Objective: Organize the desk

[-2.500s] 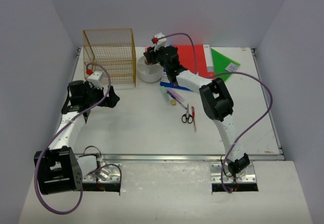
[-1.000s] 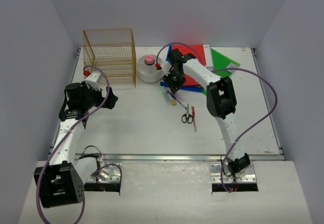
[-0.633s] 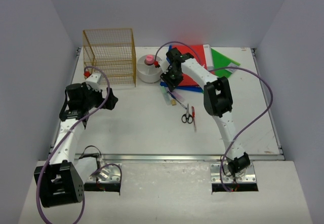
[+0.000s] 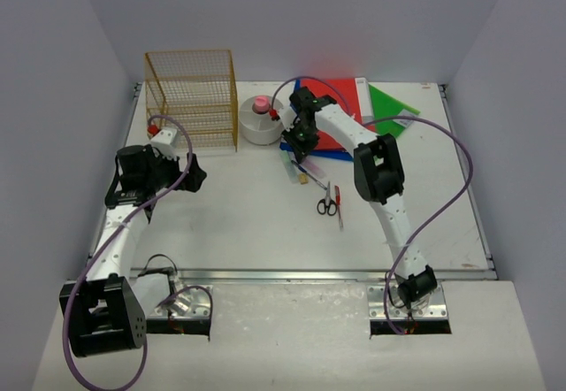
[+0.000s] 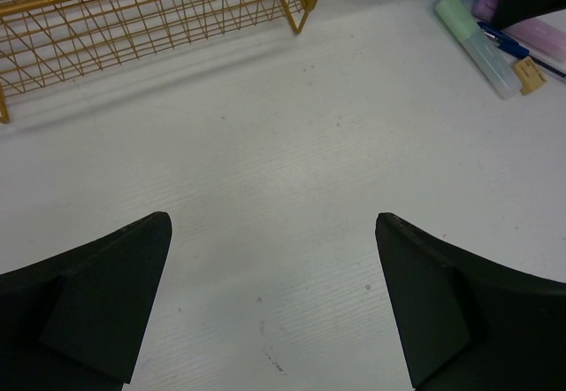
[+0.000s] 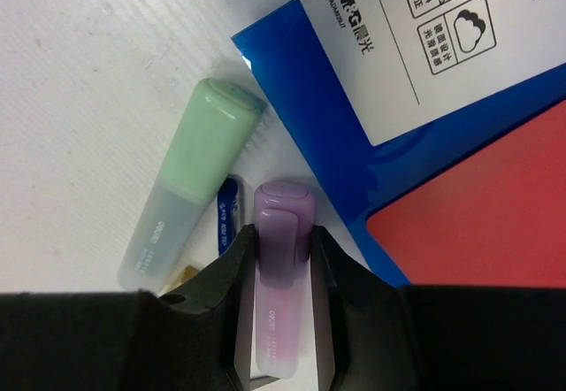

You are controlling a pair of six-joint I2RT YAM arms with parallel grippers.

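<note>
Desk (image 4: 248, 223): mostly unsorted.

- **Left gripper** (image 5: 272, 223), 9 o'clock: hangs spread wide over bare top and holds nothing.
- **Near centre:** scissors (image 4: 327, 202) and a red pen (image 4: 338, 207) lie loose.
- **Right gripper** (image 6: 283, 234), just beyond toward 1 o'clock: clamped on the purple highlighter (image 6: 283, 210), fingers pressed to both sides. The highlighter still rests on the desk.
- **Beside it, at its 9 o'clock:** green highlighter (image 6: 190, 183) and blue pen (image 6: 228, 214).
- **Farther on:** blue folder (image 6: 424, 99), red folder (image 4: 340, 99) and green folder (image 4: 389, 105) overlap askew.
- **11 o'clock:** gold wire rack (image 4: 192, 99), with none of the loose items in it.

Judgement: early in the task, with nearly everything left to put away.
</note>
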